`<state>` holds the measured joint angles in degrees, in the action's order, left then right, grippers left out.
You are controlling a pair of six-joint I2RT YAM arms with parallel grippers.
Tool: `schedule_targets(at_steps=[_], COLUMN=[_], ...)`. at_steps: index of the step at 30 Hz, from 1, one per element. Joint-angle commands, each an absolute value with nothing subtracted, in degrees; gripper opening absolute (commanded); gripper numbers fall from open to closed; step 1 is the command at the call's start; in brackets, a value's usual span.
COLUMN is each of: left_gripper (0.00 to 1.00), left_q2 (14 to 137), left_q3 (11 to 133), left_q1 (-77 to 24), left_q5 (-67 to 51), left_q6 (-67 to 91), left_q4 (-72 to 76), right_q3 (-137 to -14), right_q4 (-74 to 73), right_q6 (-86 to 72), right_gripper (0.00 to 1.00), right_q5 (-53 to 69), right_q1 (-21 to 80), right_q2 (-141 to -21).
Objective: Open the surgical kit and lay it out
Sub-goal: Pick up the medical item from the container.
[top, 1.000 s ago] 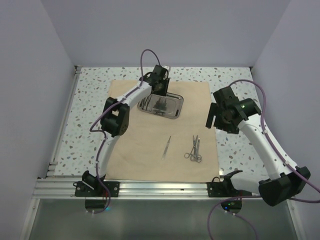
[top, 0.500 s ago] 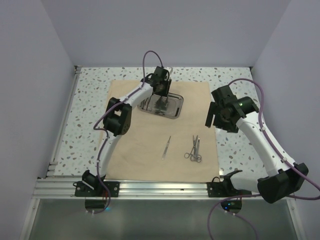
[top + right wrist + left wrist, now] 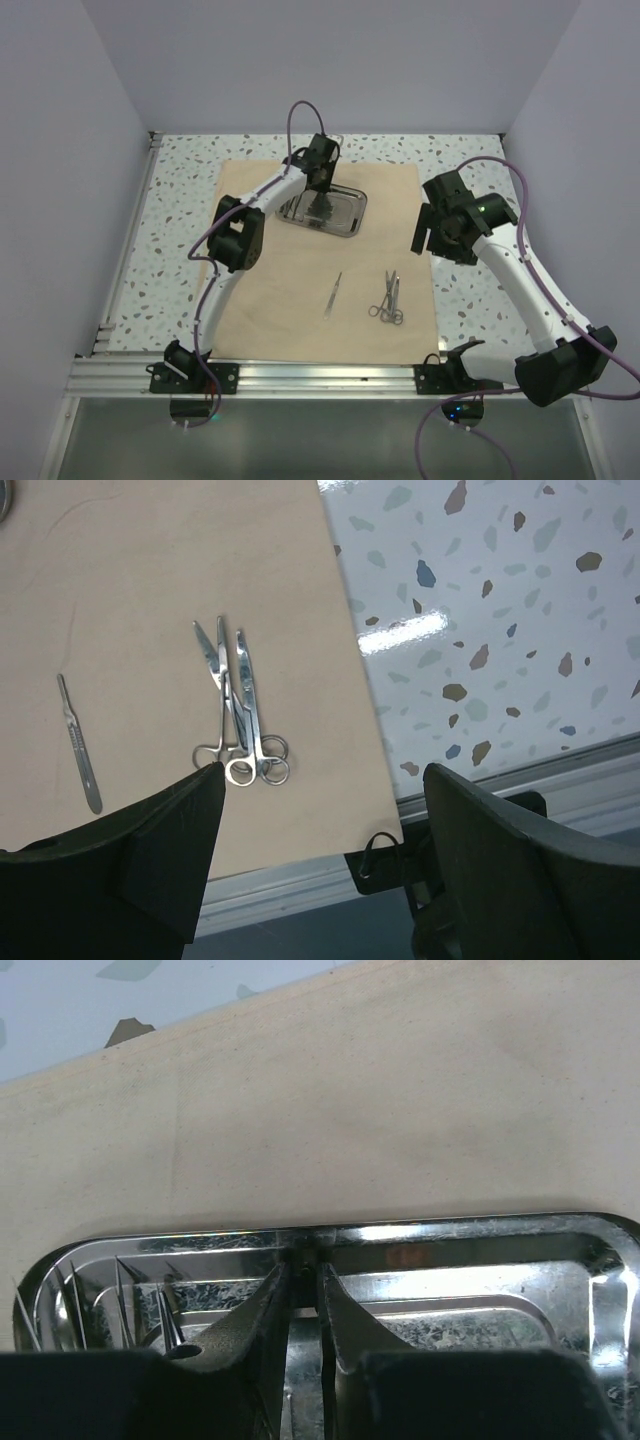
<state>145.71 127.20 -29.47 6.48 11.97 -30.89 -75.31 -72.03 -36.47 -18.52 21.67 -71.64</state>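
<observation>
picking from steel tray (image 3: 450, 1230): left hand (image 3: 305, 1265) nearly closed, grip unclear; right hand (image 3: 322, 775) open. next: careful lift onto cloth (image 3: 280, 290).

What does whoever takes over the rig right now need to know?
Left gripper: down in the tray, jaws narrowed to a slit; a grip can't be confirmed.
Right gripper: open, empty, above the right edge of the cloth.
Done: cloth spread flat; scalpel and three scissor-type tools laid out on it.
Left: pointed tools in the tray need laying out.
</observation>
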Motion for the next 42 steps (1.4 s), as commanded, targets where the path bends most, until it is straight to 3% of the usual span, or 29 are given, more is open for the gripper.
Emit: schedule_targets(at_steps=[1,10,15,23,31,42], left_gripper=[0.20,0.16,0.00,0.00,0.00,0.00], left_q2=[149.2,150.8,152.8,149.8,141.3,131.3], left_q3=[125.9,125.6,127.2,128.1,126.6,122.8], left_q1=[-29.4,-30.8,-31.6,-30.4,-23.7,-21.1], left_q5=[11.4,9.1,6.6,1.4,-14.1,-18.0], left_q6=[9.2,7.8,8.0,10.7,19.0,22.4], left_q4=[-39.0,-42.2,-43.9,-43.5,-38.8,-39.2], right_q3=[-76.7,-75.2,-75.1,-74.9,-74.8,-73.3], right_q4=[-70.8,-69.6,-69.3,-69.0,-68.5,-67.4], right_q6=[-37.1,-35.8,-35.0,-34.5,-34.6,-34.8], right_gripper=[0.84,0.84,0.85,0.85,0.85,0.85], right_q5=[-19.1,-18.3,-18.3,-17.0,-14.9,-12.7], right_q1=[21.4,21.3,21.0,21.0,20.9,21.0], right_q2=[-71.1,-70.1,-69.7,-69.1,-68.3,-66.4])
